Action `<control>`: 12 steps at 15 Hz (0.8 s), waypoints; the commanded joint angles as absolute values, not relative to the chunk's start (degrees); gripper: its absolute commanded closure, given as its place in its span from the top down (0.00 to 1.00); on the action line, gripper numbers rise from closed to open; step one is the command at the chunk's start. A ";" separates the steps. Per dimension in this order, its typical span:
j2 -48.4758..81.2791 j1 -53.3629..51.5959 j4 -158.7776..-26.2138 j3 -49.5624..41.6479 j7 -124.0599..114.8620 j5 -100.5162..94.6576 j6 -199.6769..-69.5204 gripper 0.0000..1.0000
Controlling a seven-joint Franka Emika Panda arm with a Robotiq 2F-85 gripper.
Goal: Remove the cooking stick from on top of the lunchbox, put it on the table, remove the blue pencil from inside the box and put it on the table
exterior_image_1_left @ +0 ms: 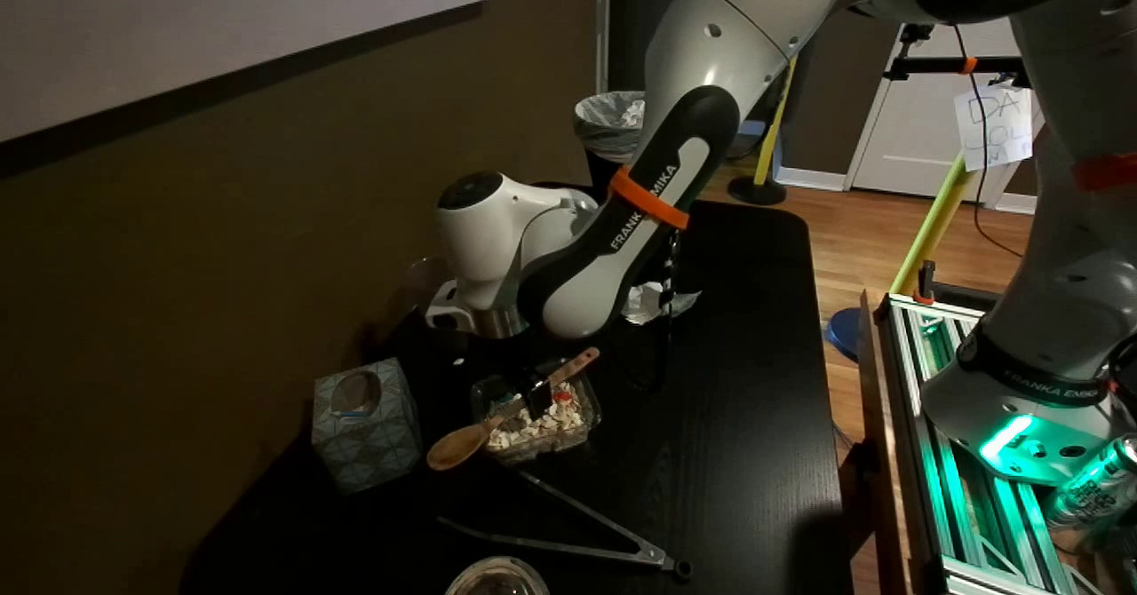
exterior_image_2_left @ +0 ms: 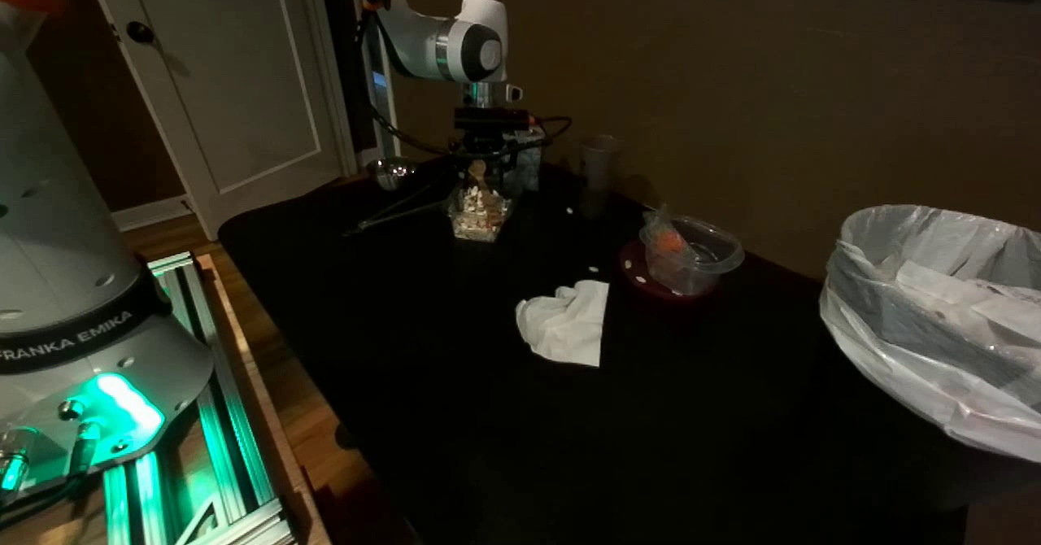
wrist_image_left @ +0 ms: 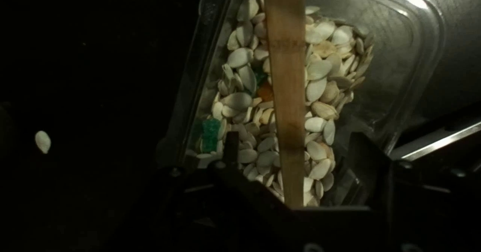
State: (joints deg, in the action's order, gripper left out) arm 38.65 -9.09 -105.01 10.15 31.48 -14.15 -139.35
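Light was low. Brown wall (exterior_image_1_left: 222, 249) had a large pale picture (exterior_image_1_left: 258, 31) hung on it. Wood floor (exterior_image_1_left: 848, 240) ran back to a white baseboard (exterior_image_1_left: 813, 178). Yellow pole (exterior_image_1_left: 775, 133) stood on a dark round base (exterior_image_1_left: 757, 191). White door (exterior_image_2_left: 232, 65) had a dark knob (exterior_image_2_left: 140, 32). Trash bin (exterior_image_1_left: 607, 139) was lined with plastic.

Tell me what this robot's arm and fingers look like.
The smooth, rounded grey-white arm has black sections, pale FRANKA EMIKA lettering, a narrow orange band, thin black cables and a glowing green base light. Two straight-edged black fingers form its end; their material is unclear.
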 commanded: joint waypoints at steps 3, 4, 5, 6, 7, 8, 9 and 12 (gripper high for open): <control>43.29 -8.93 -100.89 10.37 31.84 -15.35 -139.15 0.33; 43.88 -8.94 -100.40 10.35 31.82 -15.36 -139.02 0.25; 44.43 -8.97 -99.93 10.32 31.78 -15.38 -138.94 0.19; 44.92 -8.99 -99.48 10.28 31.68 -15.38 -138.85 0.10; 44.72 -9.04 -99.72 10.28 31.40 -15.40 -139.05 0.03; 43.83 -9.03 -100.59 10.34 31.22 -15.50 -139.52 0.00; 41.79 -9.04 -102.31 10.52 31.49 -15.82 -139.35 0.00; 36.78 -9.30 -105.96 10.61 32.03 -17.35 -139.10 0.02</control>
